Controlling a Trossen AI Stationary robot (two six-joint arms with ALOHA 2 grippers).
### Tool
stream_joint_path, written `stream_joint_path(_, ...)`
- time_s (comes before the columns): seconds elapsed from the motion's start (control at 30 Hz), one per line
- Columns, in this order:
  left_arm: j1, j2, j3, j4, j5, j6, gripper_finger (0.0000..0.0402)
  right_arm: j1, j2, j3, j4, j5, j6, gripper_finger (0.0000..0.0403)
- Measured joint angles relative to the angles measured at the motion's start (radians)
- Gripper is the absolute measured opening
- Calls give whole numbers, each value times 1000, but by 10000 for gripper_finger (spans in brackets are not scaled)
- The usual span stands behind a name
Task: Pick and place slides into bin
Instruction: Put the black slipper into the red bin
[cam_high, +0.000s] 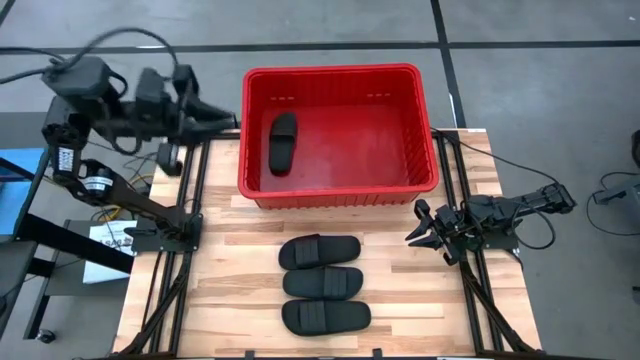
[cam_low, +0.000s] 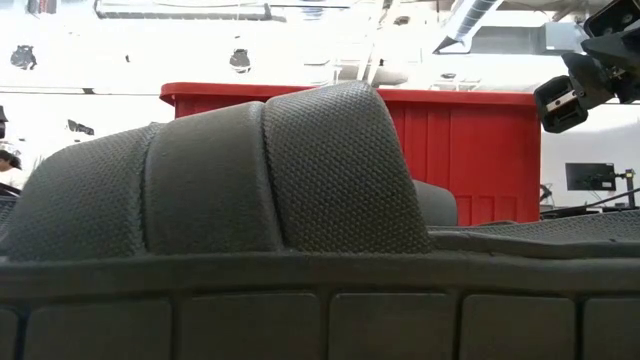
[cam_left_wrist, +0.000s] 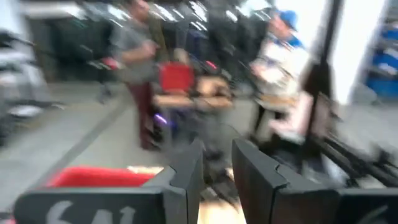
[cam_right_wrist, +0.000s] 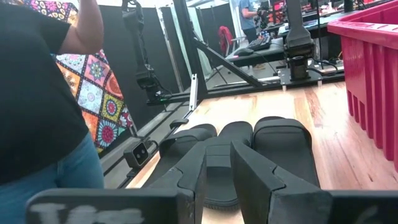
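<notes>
The table (cam_high: 240, 300) has a pale wooden plank top and stands on a grey concrete floor (cam_high: 540, 60) crossed by dark seam lines. Black metal framing (cam_right_wrist: 205, 59) runs along the table's edges. Beyond it, the room is bright, with white ceiling ducts (cam_low: 480, 25) overhead and a dark monitor (cam_low: 590, 176) off to one side. A person in a black shirt and jeans (cam_right_wrist: 43, 112) stands close by a patterned colourful cloth (cam_right_wrist: 102, 93). More people (cam_left_wrist: 140, 56) stand farther back, blurred.
</notes>
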Motion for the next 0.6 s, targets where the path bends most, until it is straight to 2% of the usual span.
stream_joint_path(0.1,0,-23,2,92,-28,1,77,0,0,0,0,0,0,65)
stream_joint_path(0.2,0,-47,-3,117,7,16,77,0,0,0,0,0,0,65)
stream_joint_path(0.3,0,-91,-71,133,55,28,77,0,0,0,0,0,0,65)
stream_joint_path(0.4,0,-160,-222,238,59,7,77,0,0,0,0,0,0,65)
stream_joint_path(0.6,0,-360,-626,552,42,-51,77,0,0,0,0,0,0,65)
